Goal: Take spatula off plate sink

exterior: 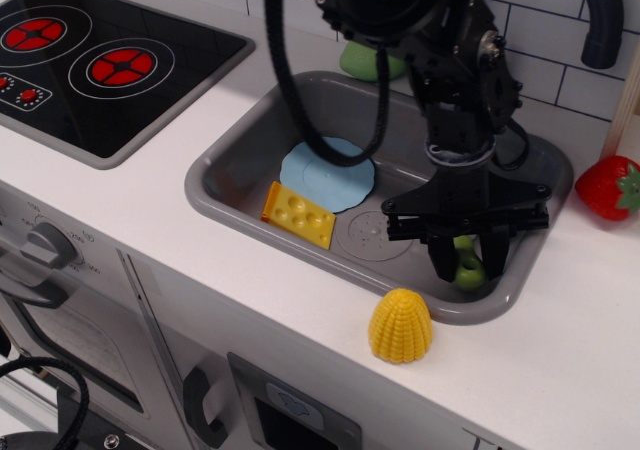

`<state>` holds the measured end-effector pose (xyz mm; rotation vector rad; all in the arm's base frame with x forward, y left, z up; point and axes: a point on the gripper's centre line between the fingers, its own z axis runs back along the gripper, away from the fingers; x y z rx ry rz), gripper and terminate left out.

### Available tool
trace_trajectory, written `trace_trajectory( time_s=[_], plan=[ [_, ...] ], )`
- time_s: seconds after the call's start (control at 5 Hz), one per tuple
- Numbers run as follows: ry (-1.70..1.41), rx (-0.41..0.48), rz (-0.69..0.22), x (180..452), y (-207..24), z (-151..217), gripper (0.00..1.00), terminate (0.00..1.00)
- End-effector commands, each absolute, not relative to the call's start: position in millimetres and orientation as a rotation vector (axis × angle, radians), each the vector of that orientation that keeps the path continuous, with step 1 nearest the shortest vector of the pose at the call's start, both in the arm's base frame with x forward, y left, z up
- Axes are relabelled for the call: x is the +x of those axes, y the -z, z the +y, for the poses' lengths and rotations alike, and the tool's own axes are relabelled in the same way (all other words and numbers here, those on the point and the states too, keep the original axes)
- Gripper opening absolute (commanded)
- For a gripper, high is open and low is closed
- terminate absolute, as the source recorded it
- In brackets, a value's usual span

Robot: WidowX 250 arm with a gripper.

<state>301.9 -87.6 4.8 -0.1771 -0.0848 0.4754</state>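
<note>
**Jaws clamp the green handle**

The gripper [468, 261] has its jaws closed on the spatula [469, 267], low in the near right corner of the sink [240, 140]; its blade is hidden. Farther left, the plate [327, 174] lies bare beside the cheese wedge [298, 214].

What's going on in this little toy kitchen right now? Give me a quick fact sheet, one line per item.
claw: in the front right part of the sink, closed around the spatula's green handle
spatula: off the plate, mostly hidden by the claw
plate: light blue, bare, on the sink floor
cheese wedge: yellow, at the plate's front edge
sink: grey basin in a white counter
corn: on the counter in front of the sink
strawberry: on the counter, right of the sink
</note>
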Motion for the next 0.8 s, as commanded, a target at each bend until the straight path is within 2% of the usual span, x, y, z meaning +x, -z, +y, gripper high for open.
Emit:
trace_trajectory(
  time_s=[0.0,0.4,0.6],
  plan=[
    [-0.59,-0.218,-0.125,316,-23,-78,1.0,0.0],
    [-0.659,-0.284,-0.079,321,-52,-68,1.0,0.0],
    [-0.702,-0.298,-0.123,322,-71,-65,1.0,0.0]
  ],
)
